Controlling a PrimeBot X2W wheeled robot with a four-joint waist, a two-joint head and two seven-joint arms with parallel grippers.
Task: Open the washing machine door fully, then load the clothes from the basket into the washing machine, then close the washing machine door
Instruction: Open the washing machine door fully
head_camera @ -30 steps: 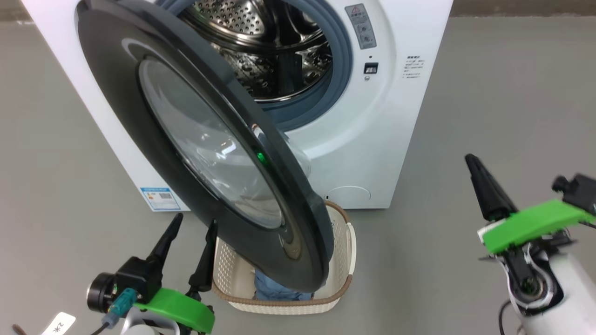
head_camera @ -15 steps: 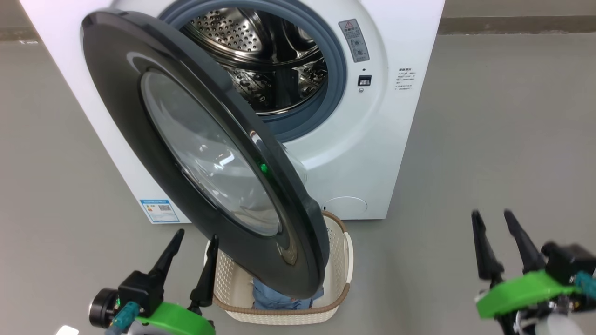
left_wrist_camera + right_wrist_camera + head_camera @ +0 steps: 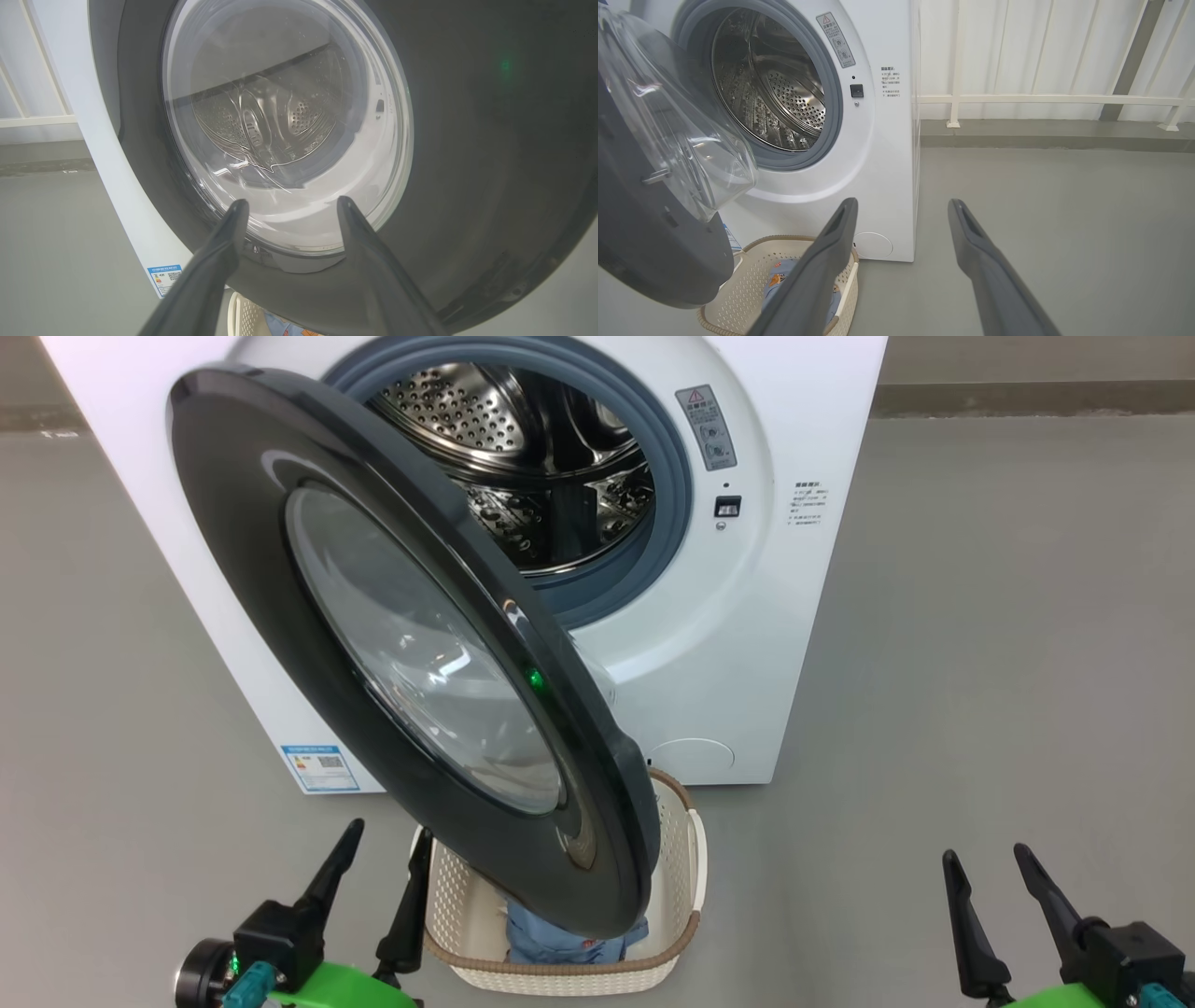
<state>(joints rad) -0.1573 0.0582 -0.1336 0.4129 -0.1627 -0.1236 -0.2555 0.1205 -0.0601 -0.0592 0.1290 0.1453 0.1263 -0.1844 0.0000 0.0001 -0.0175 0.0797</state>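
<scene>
Your door (image 3: 411, 644) hangs half-open, free edge near-right over basket (image 3: 560, 973); blue label (image 3: 320, 767) unreadable; L claw (image 3: 392, 826), R claw (image 3: 984, 849) both spread.

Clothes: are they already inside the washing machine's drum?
No, the clothes lie in the basket on the floor in front of the machine.

Head looks down; wrists look forward; all share washing machine door (image 3: 411, 653), left nearest.

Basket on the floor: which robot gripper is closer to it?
Left. The left gripper sits right beside the left edge of the basket, jaws open. The right gripper is well off to its right, jaws open too.
</scene>
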